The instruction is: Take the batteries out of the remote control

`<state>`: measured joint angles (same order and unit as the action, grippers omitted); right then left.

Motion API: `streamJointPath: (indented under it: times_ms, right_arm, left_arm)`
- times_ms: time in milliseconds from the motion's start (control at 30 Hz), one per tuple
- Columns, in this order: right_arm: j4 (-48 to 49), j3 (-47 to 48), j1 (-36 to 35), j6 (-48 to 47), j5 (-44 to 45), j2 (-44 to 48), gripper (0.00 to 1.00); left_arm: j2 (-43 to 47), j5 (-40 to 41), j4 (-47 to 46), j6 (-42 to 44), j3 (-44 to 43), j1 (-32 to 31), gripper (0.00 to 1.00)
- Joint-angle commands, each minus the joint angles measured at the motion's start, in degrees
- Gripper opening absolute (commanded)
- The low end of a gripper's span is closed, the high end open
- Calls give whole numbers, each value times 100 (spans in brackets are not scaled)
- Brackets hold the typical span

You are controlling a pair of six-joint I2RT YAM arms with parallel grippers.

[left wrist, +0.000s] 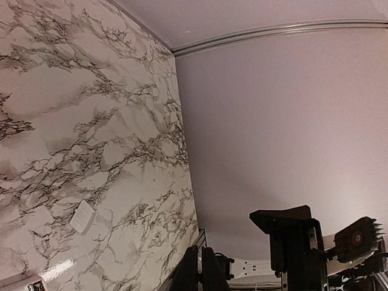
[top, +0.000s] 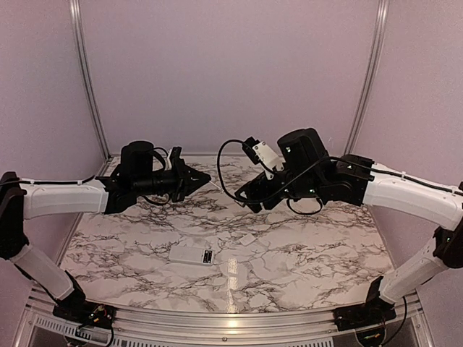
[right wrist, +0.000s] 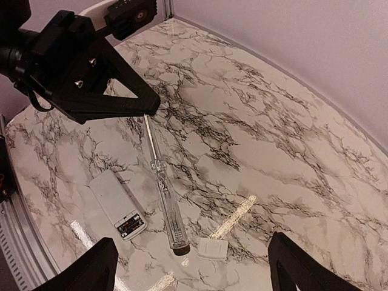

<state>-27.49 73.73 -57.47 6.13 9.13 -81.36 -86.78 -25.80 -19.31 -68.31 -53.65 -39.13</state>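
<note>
Currently the step in hand appears to be readying the prying tool. The left pincer is clenched on the thin end of a long pale rod, apparently clear of the bench. The right pincer is spread wide and grasps nothing. The remote control lies flat near the front edge of the bench. It is white, with a dark recess and label at one end. Its small cover lies apart from it. The batteries cannot be made out. The next move probably calls for working the rod into that narrow recess.

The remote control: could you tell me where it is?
Top view: the remote control lies on the table, near middle, just left of the white cover piece.
</note>
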Motion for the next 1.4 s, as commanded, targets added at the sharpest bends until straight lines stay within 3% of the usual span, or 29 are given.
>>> streamJointPath:
  times_ms: [0, 433, 933, 1367]
  right_arm:
    - [489, -182, 530, 658, -1166, 425, 87]
    - [2038, -834, 1353, 2781, -2700, 876, 90]
    - [3610, -1444, 1748, 4168, -3592, 1019, 90]
    - [4792, -1461, 1751, 5752, -4044, 355, 77]
  left_arm:
    - [269, 104, -713, -80, 16, -29, 0]
    - [624, 273, -1809, -542, 529, -28, 0]
    - [909, 498, -2515, -850, 877, -33, 0]
    - [637, 516, -3481, -1112, 935, -32, 0]
